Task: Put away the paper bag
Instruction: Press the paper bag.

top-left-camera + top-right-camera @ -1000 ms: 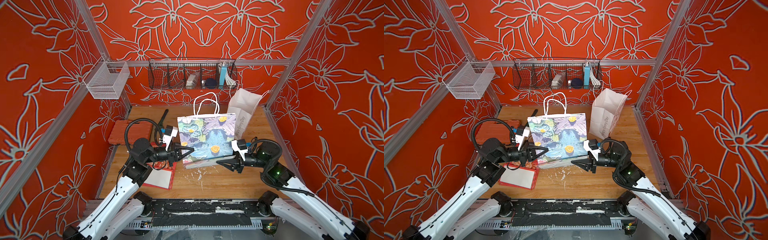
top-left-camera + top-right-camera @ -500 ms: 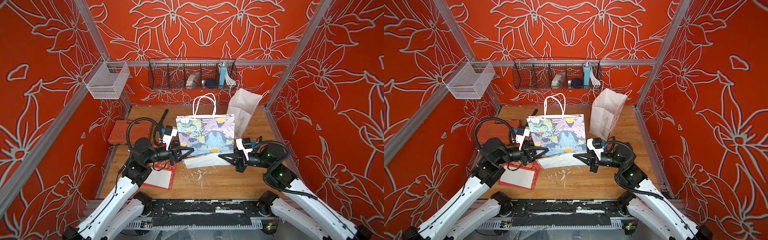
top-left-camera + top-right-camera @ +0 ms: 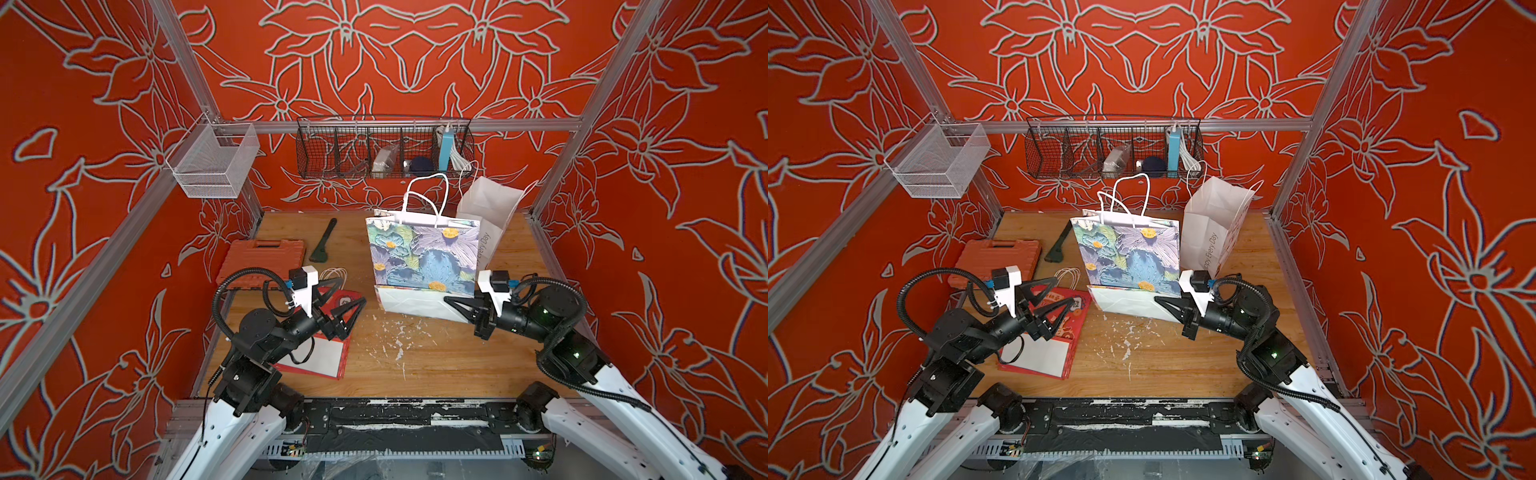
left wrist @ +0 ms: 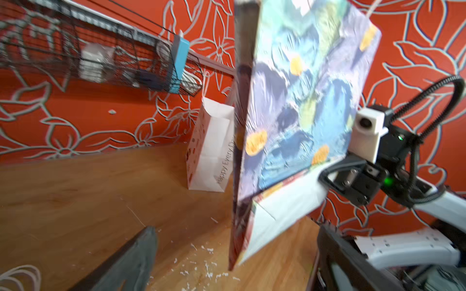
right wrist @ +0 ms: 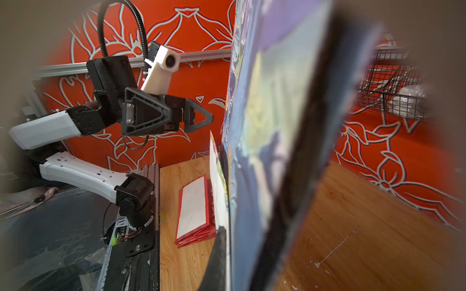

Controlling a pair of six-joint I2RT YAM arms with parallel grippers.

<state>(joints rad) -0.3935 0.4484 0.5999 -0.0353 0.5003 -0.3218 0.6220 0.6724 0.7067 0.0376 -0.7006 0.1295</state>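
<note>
The paper bag (image 3: 424,257) (image 3: 1129,257) is a floral one, folded flat and held upright in the air above mid-table, with its white bottom flap turned up at the front. My right gripper (image 3: 451,300) (image 3: 1160,300) is shut on its lower right corner. In the right wrist view the bag (image 5: 264,126) fills the space between the pinching fingers (image 5: 219,252). My left gripper (image 3: 353,293) (image 3: 1064,291) is open, left of the bag and apart from it. In the left wrist view the bag (image 4: 302,100) is beyond the spread fingers (image 4: 136,259).
A white paper bag (image 3: 486,220) stands behind at the right. A flat red bag (image 3: 328,349) lies under my left arm. An orange case (image 3: 262,257) and a black tool (image 3: 324,241) lie at the back left. A black wire basket (image 3: 382,149) and a white mesh basket (image 3: 212,162) hang on the rails.
My left gripper let go of the bag's left edge, opened wide and drew back left. My right gripper shut on the lower right corner. The bag rose from a lean to upright.
</note>
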